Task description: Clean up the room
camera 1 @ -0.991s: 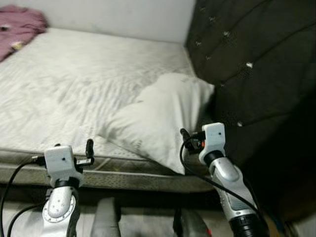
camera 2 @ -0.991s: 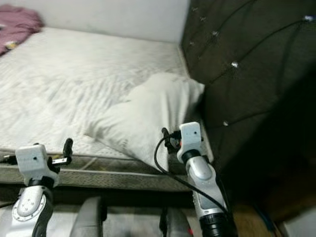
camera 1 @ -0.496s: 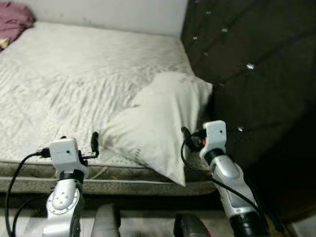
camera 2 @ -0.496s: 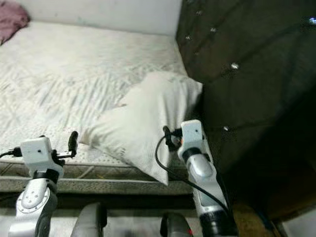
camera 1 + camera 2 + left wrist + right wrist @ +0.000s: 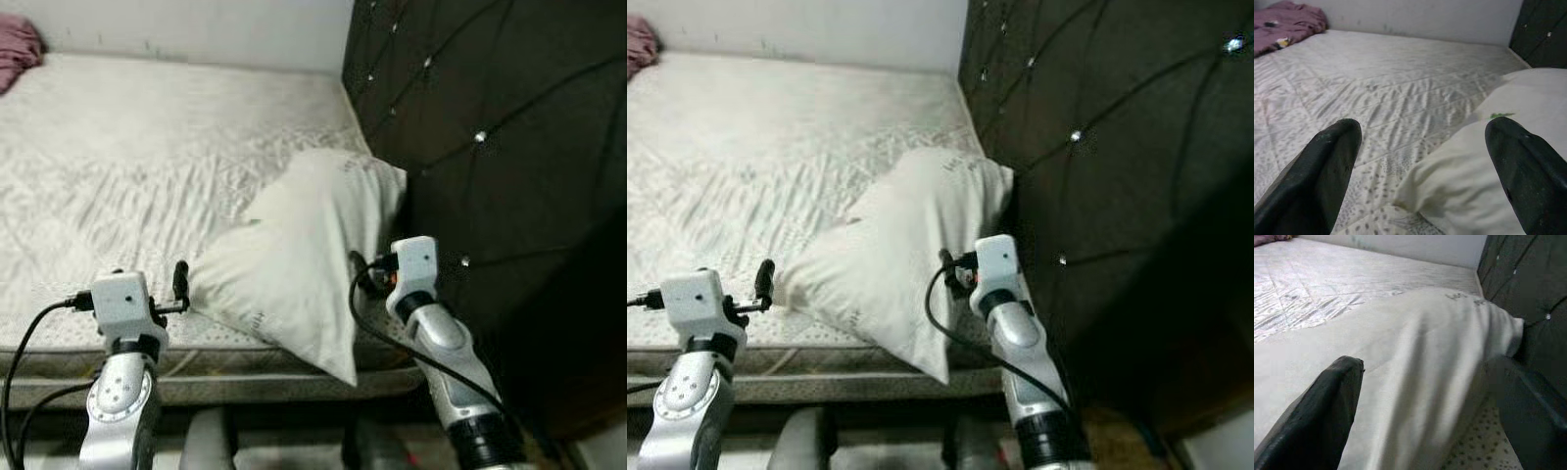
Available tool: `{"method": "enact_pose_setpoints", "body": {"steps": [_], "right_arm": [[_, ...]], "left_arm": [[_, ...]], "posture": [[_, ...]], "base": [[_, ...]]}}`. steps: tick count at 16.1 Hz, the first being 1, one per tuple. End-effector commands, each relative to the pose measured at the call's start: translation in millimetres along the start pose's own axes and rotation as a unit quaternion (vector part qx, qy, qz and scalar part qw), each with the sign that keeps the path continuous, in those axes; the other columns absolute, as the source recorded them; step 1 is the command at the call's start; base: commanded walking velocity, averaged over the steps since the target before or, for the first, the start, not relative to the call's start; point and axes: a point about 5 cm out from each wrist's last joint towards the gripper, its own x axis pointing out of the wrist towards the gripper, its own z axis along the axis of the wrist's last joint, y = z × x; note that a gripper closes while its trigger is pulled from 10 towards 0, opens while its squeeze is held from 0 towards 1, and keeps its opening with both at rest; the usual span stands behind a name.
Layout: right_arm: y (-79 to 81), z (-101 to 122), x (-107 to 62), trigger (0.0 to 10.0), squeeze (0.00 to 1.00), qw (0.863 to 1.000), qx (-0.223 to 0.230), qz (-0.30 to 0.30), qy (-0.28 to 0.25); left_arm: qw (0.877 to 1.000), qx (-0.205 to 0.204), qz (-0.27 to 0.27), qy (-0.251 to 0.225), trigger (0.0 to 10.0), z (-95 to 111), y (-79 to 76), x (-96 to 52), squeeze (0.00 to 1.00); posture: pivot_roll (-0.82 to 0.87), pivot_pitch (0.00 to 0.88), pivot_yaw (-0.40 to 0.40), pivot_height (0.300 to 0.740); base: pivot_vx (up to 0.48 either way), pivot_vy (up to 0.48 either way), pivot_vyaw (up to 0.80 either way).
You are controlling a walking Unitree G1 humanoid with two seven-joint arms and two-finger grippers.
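Pillow (image 5: 294,255): we see a soft, off-white cushion, plump and creased, with one corner hanging over the bed's near edge and its far end pressed against the headboard. A small green mark sits on its cover in the left wrist view.
Mattress (image 5: 118,166): white quilted fabric, stitched in a diamond pattern with a speckled border along the near edge; its surface is rumpled into fine ridges.
Headboard (image 5: 490,127): dark, padded and tufted, with shiny studs at the crossings of its seams.
Purple cloth (image 5: 1283,22): a crumpled heap at the far corner of the bed, well apart from the pillow.
Wall (image 5: 196,24): plain, pale, behind the bed.
Left pincer (image 5: 1425,166): we find its fingers spread wide with nothing between them, held low over the mattress edge just beside the pillow's near corner.
Right pincer (image 5: 1425,396): fingers wide apart and gripping nothing, held right up against the pillow's side near the headboard.
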Motion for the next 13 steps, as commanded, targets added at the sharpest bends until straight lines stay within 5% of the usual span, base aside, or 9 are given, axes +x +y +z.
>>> {"method": "enact_pose_setpoints", "body": {"steps": [1,6,13], "right_arm": [[-4.8,-3.9,-1.4,10.0,0.0,1.0,0.003,0.003,0.018],[-0.9,-9.0,-1.8,10.0,0.0,0.999,0.003,0.02,0.035],[0.1,-10.8,-0.8,10.0,0.0,0.999,0.004,0.028,0.045]], "left_arm": [[1.0,-0.002,-0.008,0.002,10.0,0.9,-4.9,0.6,0.0],[1.0,0.002,-0.008,0.011,10.0,-1.5,-5.6,-1.0,0.0],[1.0,0.002,-0.01,0.011,10.0,-1.1,-6.3,-0.1,0.0]], "posture": [[-0.01,0.004,-0.084,0.624],[-0.01,0.0,-0.088,0.564],[-0.01,0.0,-0.091,0.564]], "base": [[0.0,0.0,0.0],[0.0,0.0,0.0],[0.0,0.0,0.0]]}}
